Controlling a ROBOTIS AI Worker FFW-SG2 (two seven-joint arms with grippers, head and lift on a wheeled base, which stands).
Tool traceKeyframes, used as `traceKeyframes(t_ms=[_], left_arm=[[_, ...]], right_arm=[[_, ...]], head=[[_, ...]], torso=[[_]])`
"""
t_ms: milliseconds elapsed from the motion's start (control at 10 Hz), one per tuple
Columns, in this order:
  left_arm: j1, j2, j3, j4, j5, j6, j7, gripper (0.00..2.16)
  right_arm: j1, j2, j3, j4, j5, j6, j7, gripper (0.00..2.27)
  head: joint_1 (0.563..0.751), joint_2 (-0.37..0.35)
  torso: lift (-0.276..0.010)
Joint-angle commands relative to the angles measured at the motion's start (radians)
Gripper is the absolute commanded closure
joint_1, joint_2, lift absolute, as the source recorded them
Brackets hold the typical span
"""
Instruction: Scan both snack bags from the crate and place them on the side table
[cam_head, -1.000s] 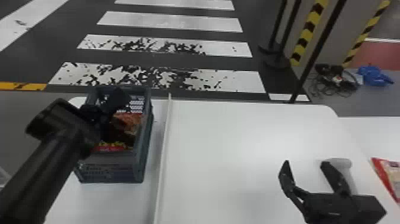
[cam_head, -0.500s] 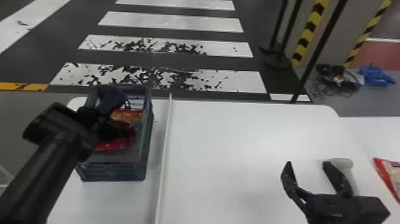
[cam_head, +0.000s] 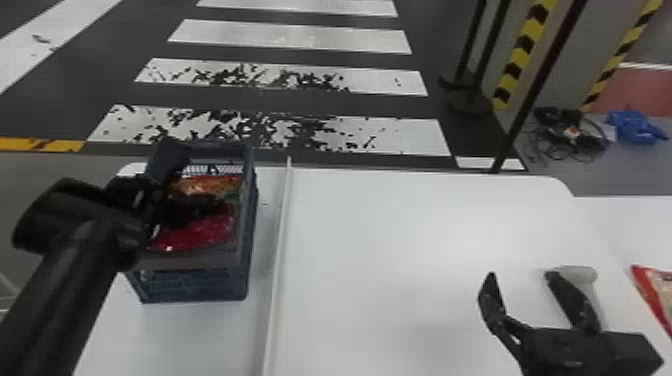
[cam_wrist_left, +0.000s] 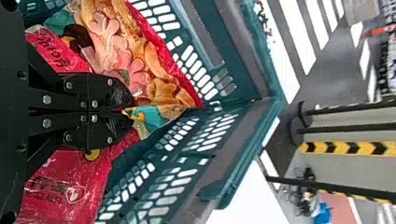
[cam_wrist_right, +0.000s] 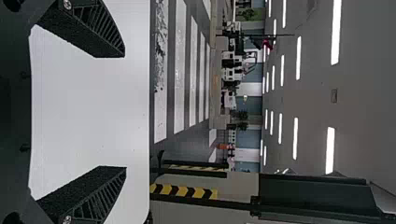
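Your left gripper has jaws pinched on a crinkly snack bag in the slotted plastic crate, table's far-left corner; your right gripper, jaws wide.

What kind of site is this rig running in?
Probably a large indoor hall, maybe a demo or test area. A worn zebra crossing is marked on the floor beyond the table, yellow-and-black hazard striping stands near it, and rows of strip lights line the ceiling.

Blue bundle beside tangled cables.
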Motion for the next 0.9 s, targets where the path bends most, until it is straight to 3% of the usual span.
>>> traceKeyframes(t_ms=[0, 700, 800], left_arm=[[0.006, 0.001, 0.025, -0.007, 0.027, 0.0, -0.006, 2.14], [0.094, -0.001, 0.144, -0.093, 0.199, 0.006, -0.06, 2.14], [0.106, -0.001, 0.143, -0.113, 0.193, 0.021, -0.06, 2.14]], right_arm=[[-0.001, 0.001, 0.002, -0.001, 0.0, 0.003, 0.0, 0.06], [-0.005, 0.001, 0.002, -0.001, 0.015, 0.037, -0.002, 0.07], [-0.005, 0.001, 0.002, 0.001, 0.015, 0.037, -0.002, 0.07]], head=[[0.695, -0.058], [0.695, -0.05], [0.695, -0.05]], torso=[[-0.098], [-0.098], [-0.098]])
